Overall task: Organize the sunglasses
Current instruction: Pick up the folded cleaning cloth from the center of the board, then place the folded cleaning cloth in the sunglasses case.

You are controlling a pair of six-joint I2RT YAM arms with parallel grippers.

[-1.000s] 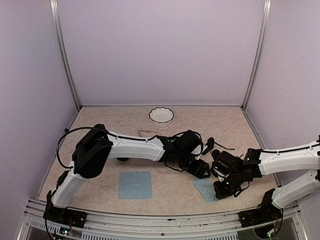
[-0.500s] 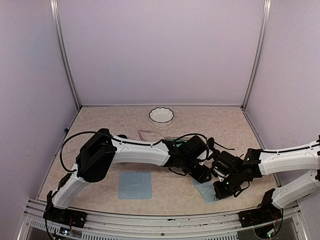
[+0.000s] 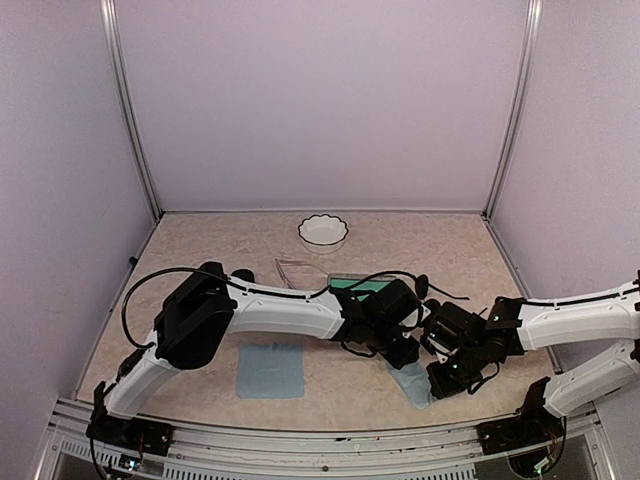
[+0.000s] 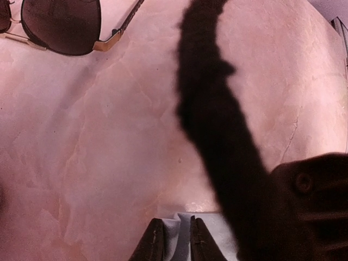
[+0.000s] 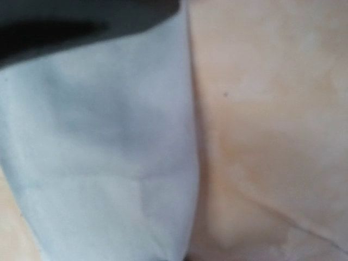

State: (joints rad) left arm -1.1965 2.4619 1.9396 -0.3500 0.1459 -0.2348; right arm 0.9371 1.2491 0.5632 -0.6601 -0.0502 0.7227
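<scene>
Beyond our left fingers [image 4: 162, 246], up-left across the bench [image 4: 109, 136], well apart: dark sunglasses [image 4: 60, 24], lying crosswise. We find left fingers pinching a cloth [image 4: 182, 220], right fingers [image 3: 443, 380] closed; left arm nearer.

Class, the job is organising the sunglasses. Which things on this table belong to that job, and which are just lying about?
Job: dark sunglasses; pale-framed glasses.
Lying about: white bowl; flat blue cloth.
</scene>
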